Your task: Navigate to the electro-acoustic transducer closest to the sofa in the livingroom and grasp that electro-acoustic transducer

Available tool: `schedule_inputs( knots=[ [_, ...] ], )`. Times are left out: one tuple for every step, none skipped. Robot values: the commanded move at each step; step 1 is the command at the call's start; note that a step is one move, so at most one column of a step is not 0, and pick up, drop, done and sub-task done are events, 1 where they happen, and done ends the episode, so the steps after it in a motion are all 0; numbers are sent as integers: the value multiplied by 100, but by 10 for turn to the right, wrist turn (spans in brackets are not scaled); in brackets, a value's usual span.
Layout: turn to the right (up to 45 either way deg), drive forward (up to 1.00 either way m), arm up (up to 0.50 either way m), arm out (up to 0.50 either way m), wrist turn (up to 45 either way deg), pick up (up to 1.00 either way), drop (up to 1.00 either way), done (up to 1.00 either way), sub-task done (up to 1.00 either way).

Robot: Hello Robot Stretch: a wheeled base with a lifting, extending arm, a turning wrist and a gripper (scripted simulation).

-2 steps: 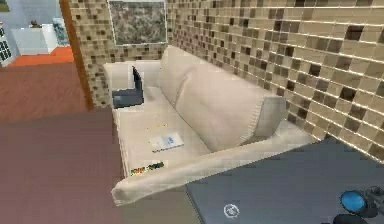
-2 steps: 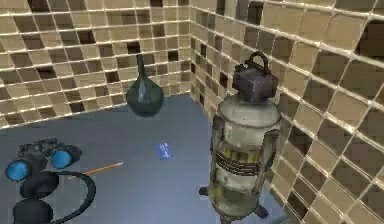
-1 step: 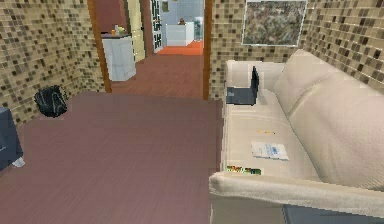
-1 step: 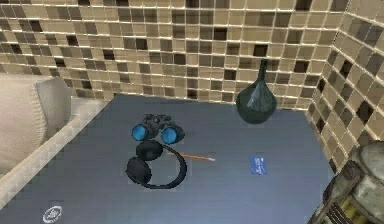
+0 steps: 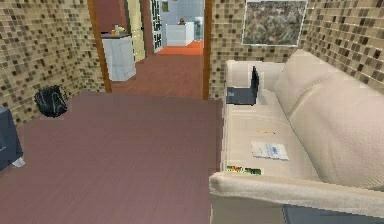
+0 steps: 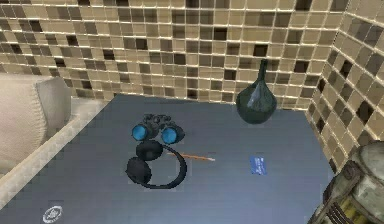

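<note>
One pair of black headphones [image 6: 158,166], which I take for the transducer, lies flat on the dark tabletop [image 6: 290,190], toward the edge that runs along the sofa [image 6: 30,120] and left of the tabletop's middle. Just beyond it sits a pair of black binoculars with blue lenses, separate from the headphones. A thin pencil [image 6: 197,157] lies at the band's far side, near or touching it. A small blue card [image 6: 259,166] lies apart toward the opposite edge, and a dark green vase [image 6: 260,100] stands near the back edge by the tiled wall. A brownish statue-like object [image 6: 355,190] stands at the near corner.

How the fingers stand I cannot tell.

The approach looks nearly done. The base likely needs a short roll forward to line the reach up with the headphones. Coming down on the band's open loop, away from the pencil and the binoculars, seems the cleanest grip
</note>
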Motion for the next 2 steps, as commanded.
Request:
schedule_inputs(
  knots=[
    [0,0,38,0,0,0,0,0,0],
    [0,0,0,12,0,0,0,0,0]
  ],
)
